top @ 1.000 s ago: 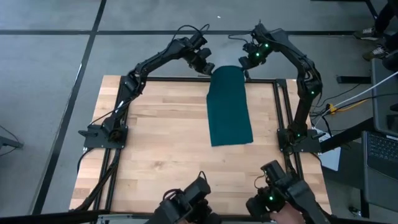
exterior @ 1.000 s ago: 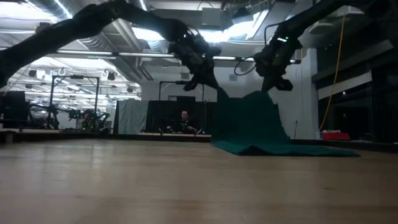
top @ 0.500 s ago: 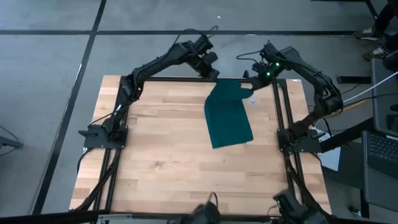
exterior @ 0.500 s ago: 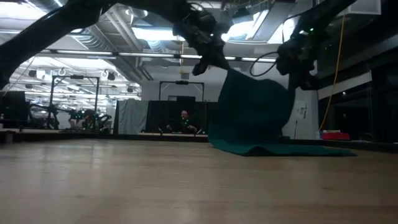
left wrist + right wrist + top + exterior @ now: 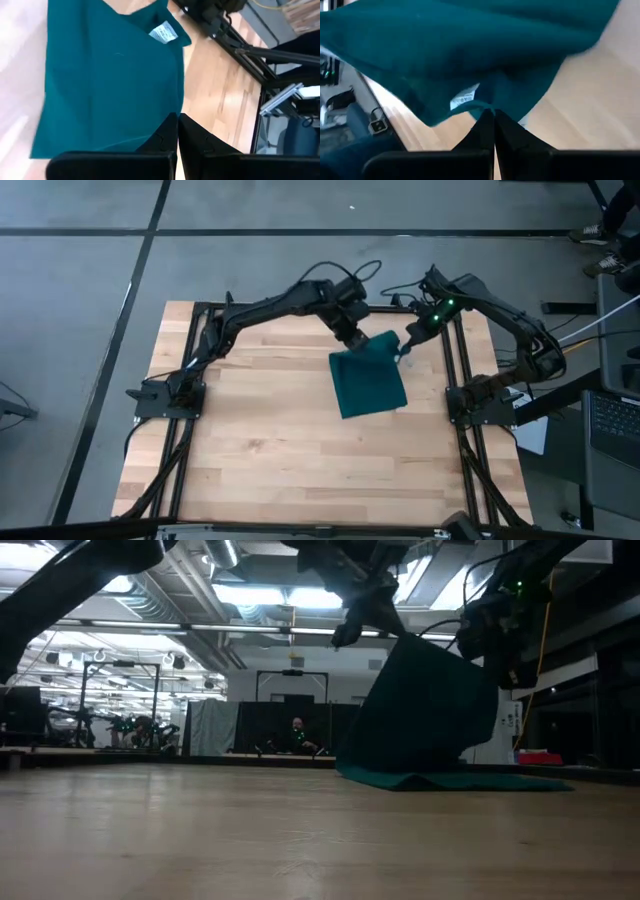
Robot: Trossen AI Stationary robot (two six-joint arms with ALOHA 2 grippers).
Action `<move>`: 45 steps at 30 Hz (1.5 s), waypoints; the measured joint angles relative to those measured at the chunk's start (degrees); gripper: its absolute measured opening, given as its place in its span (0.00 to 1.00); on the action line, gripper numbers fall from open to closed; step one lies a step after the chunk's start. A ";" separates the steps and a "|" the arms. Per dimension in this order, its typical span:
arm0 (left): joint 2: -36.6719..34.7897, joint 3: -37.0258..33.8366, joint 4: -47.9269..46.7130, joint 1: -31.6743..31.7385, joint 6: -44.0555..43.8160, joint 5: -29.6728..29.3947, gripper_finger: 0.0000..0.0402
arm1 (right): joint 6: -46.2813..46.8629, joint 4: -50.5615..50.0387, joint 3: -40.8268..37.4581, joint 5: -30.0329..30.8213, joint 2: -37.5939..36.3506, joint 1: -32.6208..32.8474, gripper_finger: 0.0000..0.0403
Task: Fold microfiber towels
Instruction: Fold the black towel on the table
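The dark teal towel (image 5: 368,383) lies with its near part flat on the wooden table (image 5: 260,440). Its far part is lifted and hangs in a sloping sheet (image 5: 425,705) between my two grippers. A small white tag (image 5: 164,33) sits at the held edge and also shows in the right wrist view (image 5: 465,98). My left gripper (image 5: 353,340) is shut on the towel's far left corner. My right gripper (image 5: 405,346) is shut on its far right corner. Both are above the table's far right part. My left gripper pinches the towel's lifted far edge at its left corner (image 5: 167,119) between its two shut fingers. That corner is held up clear of the table, and the cloth slopes down from it to the part that lies flat (image 5: 440,780). My right gripper pinches the same far edge at its right corner (image 5: 492,106), next to the white tag, between its shut fingers. The corner is lifted clear, and the cloth sags a little between the two grippers.
A black metal frame (image 5: 455,360) runs along the table's edges, close to the towel's right side. Bare wood lies to the left (image 5: 250,400) and near side of the towel. A person sits far off in the room behind (image 5: 297,730).
Both grippers have moved from beyond the table's far edge toward its near edge and inward, staying shut on the towel's far corners. The far end has come over the table and stands up higher, doubling over toward the near end, which has stayed flat in place.
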 joint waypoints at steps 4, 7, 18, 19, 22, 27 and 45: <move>-0.22 -0.05 -0.70 -1.97 -1.73 -2.91 0.00 | 0.24 1.12 -2.07 -1.10 -0.69 3.29 0.00; -1.12 -0.06 -1.23 -3.18 -2.45 -5.35 0.00 | 0.70 1.14 -2.62 -1.17 -0.76 5.50 0.00; -3.98 -0.04 -7.67 -6.55 -4.63 -10.61 0.00 | 1.92 1.10 -2.62 -4.03 -0.78 12.76 0.00; -4.06 -0.04 -7.89 -7.03 -4.90 -10.88 0.00 | 1.93 1.09 -2.62 -4.06 -0.78 13.33 0.00; -4.00 -0.04 -8.77 -8.46 -5.56 -11.20 0.00 | 1.99 1.02 -2.67 -4.09 -0.79 15.37 0.00; -3.98 -0.04 -8.71 -10.56 -6.36 -11.32 0.00 | 3.34 1.52 -5.03 -4.10 -1.80 17.96 0.00; -4.67 -0.04 -8.71 -11.03 -3.85 -12.48 0.16 | 5.35 -3.36 -8.63 -1.57 -12.62 18.38 0.55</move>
